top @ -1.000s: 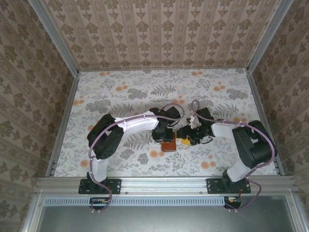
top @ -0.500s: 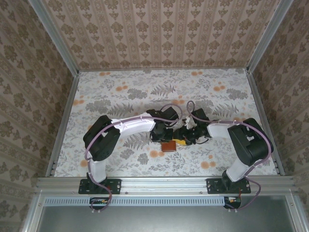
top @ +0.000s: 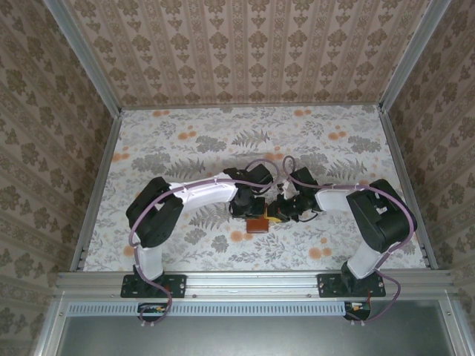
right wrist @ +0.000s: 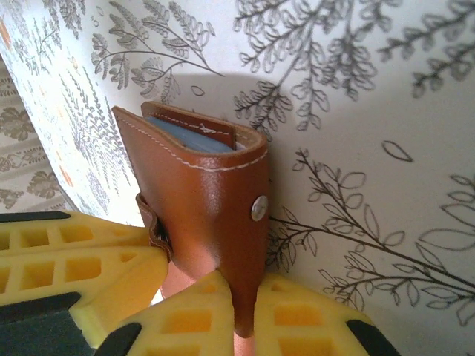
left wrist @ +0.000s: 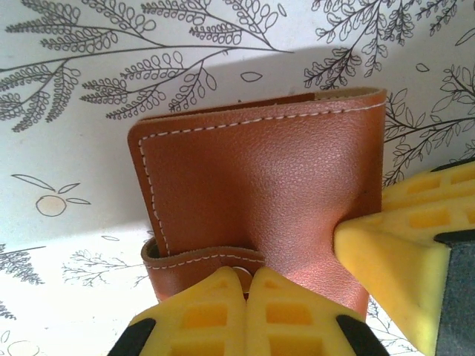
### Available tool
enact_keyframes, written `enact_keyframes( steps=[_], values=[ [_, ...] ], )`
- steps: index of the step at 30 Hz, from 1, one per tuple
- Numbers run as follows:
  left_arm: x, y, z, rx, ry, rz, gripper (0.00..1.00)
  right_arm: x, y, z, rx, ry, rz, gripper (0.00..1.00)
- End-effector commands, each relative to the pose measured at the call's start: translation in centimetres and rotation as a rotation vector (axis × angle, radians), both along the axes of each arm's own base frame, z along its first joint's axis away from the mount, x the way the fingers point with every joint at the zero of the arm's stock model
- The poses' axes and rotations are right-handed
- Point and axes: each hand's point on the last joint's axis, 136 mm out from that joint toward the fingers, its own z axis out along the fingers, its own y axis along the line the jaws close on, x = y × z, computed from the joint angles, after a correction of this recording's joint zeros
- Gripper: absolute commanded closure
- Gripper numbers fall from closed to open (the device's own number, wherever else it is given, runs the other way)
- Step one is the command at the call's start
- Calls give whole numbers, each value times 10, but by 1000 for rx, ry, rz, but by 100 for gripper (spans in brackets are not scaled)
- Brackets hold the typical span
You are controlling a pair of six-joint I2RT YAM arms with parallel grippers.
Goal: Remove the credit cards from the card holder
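I saw card holder (top: 258, 225) folded shut on floral table (top: 185, 141), near middle, between both wrists. Left gripper (left wrist: 249, 280): pads pressed together right at snap tab (left wrist: 204, 259) on holder's near edge; couldn't tell whether tab was pinched between them. Right gripper (right wrist: 241, 291): narrow, pads either side of holder's leather edge, clamping it. Blue-grey lining (right wrist: 185, 139) peeked from holder's far opening.

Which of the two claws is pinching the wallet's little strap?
The left claw, shut on the strap; the right claw instead clamps an edge of the wallet.
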Motion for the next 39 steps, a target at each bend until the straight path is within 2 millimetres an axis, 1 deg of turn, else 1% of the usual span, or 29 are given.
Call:
enact_keyframes(
  steps=[1,5,9,10,13,16,17,19,25,28,32,39],
  values=[
    [2,16,8,20,-23,-1,97,-5,-7,-6,-72,3,7,93],
    [2,28,11,31,-30,14,98,-6,-13,-7,-108,0,15,99],
    [3,40,14,38,-33,29,97,-8,-16,-5,-124,-2,22,100],
    [3,42,14,37,-31,35,96,-8,-17,-5,-128,-3,25,100],
    [4,44,12,6,-28,45,90,-9,-20,-3,-146,-7,37,100],
    [4,39,9,-52,-22,29,82,-9,-23,-1,-168,-27,44,96],
    [6,39,9,-61,-21,27,79,-9,-24,0,-176,-28,49,95],
    [8,42,7,-65,-20,27,77,-8,-25,1,-186,-30,54,93],
    [15,44,2,-146,-9,47,75,-5,-27,3,-215,-34,62,89],
    [17,40,1,-199,-1,39,79,-3,-31,3,-244,-37,64,87],
    [14,35,-1,-246,14,23,80,-2,-34,5,-279,-41,65,84],
    [6,36,-8,-283,33,19,73,-1,-39,9,-353,-57,65,76]
  ],
)
